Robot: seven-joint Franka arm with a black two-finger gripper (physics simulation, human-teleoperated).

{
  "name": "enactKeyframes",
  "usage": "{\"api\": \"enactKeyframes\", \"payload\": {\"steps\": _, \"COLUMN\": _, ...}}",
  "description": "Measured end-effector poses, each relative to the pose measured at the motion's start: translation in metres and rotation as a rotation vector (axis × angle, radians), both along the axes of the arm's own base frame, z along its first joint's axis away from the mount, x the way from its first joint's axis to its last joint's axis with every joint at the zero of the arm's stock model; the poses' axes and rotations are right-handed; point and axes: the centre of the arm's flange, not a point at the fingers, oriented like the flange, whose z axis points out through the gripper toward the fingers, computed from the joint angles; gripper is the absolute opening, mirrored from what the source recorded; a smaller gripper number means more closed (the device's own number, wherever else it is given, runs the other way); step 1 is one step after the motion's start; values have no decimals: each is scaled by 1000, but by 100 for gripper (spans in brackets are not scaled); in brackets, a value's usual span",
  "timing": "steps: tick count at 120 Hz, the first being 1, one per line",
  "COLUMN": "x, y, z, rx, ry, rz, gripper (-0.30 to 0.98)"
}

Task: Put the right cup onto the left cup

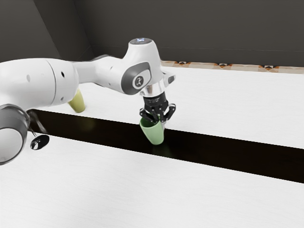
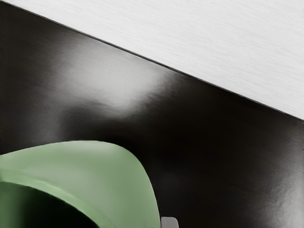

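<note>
At one table [image 1: 228,194]: one gripper [image 1: 161,121] at one green cup [image 1: 153,133]; one yellow cup [image 1: 77,102].

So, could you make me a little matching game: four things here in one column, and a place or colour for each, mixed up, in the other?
1. Green cup
2. Yellow cup
3. Robot arm
4. Dark strip

A. Runs across the white tabletop
B. Mostly white, coming in from the exterior view's left
C. Has its rim at the black gripper
D. Partly hidden behind the arm in the exterior view

Right pairs: 1-C; 2-D; 3-B; 4-A
</note>
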Motion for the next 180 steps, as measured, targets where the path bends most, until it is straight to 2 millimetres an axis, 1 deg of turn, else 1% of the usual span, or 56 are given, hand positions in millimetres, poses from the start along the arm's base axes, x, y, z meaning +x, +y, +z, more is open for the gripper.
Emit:
{"api": "enactKeyframes", "payload": {"steps": 3, "x": 1, "y": 4, "z": 10, "rx": 5, "ry": -8, "rz": 2, "gripper": -8}}
{"api": "enactKeyframes", "payload": {"steps": 8, "x": 4, "y": 16, "z": 33, "rx": 21, "ry": -32, "rz": 10, "gripper": -8}}
{"api": "enactKeyframes", "payload": {"steps": 11, "x": 6, "y": 27, "z": 48, "rx": 34, "ry": -47, "rz": 19, "gripper": -9}}
{"api": "enactKeyframes", "payload": {"steps": 15, "x": 8, "y": 47, "z": 65, "rx": 55, "ry": -62, "rz": 40, "gripper": -9}}
{"api": "enactKeyframes", "payload": {"steps": 21, "x": 12, "y": 84, "z": 83, "rx": 84, "ry": -75, "rz": 82, "gripper": -9}}
{"api": "enactKeyframes", "payload": {"steps": 28, "x": 16, "y": 132, "z": 101, "rx": 117, "ry": -82, "rz": 144, "gripper": -9}}
{"api": "enactKeyframes", "payload": {"steps": 38, "x": 27, "y": 199, "z": 137, "rx": 156, "ry": -110, "rz": 236, "gripper": -9}}
{"api": "enactKeyframes", "payload": {"steps": 43, "x": 34, "y": 235, "z": 150, "rx": 173, "ry": -116, "rz": 285, "gripper": -9}}
{"api": "enactKeyframes", "payload": {"steps": 51, "x": 53, "y": 293, "z": 154, "rx": 196, "ry": -112, "rz": 359, "gripper": -9}}
{"api": "enactKeyframes", "payload": {"steps": 55, "x": 64, "y": 318, "z": 155, "rx": 204, "ry": -113, "rz": 388, "gripper": -9}}
{"api": "enactKeyframes", "payload": {"steps": 58, "x": 71, "y": 334, "z": 153, "rx": 207, "ry": -106, "rz": 406, "gripper": -9}}
{"api": "enactKeyframes", "payload": {"steps": 66, "x": 86, "y": 372, "z": 127, "rx": 211, "ry": -60, "rz": 437, "gripper": -9}}
{"api": "enactKeyframes", "payload": {"steps": 73, "x": 95, "y": 393, "z": 107, "rx": 207, "ry": -28, "rz": 450, "gripper": -9}}
{"api": "enactKeyframes", "payload": {"steps": 81, "x": 99, "y": 410, "z": 91, "rx": 199, "ry": 3, "rz": 459, "gripper": -9}}
{"api": "enactKeyframes", "payload": {"steps": 86, "x": 101, "y": 419, "z": 88, "rx": 195, "ry": 8, "rz": 462, "gripper": -9}}
{"api": "enactKeyframes", "payload": {"steps": 91, "x": 106, "y": 423, "z": 88, "rx": 193, "ry": 4, "rz": 459, "gripper": -9}}
{"api": "enactKeyframes", "payload": {"steps": 105, "x": 113, "y": 418, "z": 99, "rx": 179, "ry": -13, "rz": 431, "gripper": -10}}
{"api": "enactKeyframes", "payload": {"steps": 118, "x": 113, "y": 415, "z": 101, "rx": 158, "ry": -12, "rz": 413, "gripper": -10}}
{"api": "enactKeyframes", "payload": {"steps": 127, "x": 115, "y": 414, "z": 97, "rx": 133, "ry": -9, "rz": 406, "gripper": -10}}
{"api": "enactKeyframes", "payload": {"steps": 138, "x": 115, "y": 422, "z": 88, "rx": 102, "ry": -6, "rz": 414, "gripper": -10}}
{"api": "enactKeyframes", "payload": {"steps": 149, "x": 114, "y": 429, "z": 86, "rx": 82, "ry": -9, "rz": 419, "gripper": -10}}
{"api": "enactKeyframes", "payload": {"steps": 180, "x": 119, "y": 430, "z": 65, "rx": 59, "ry": -2, "rz": 403, "gripper": -10}}
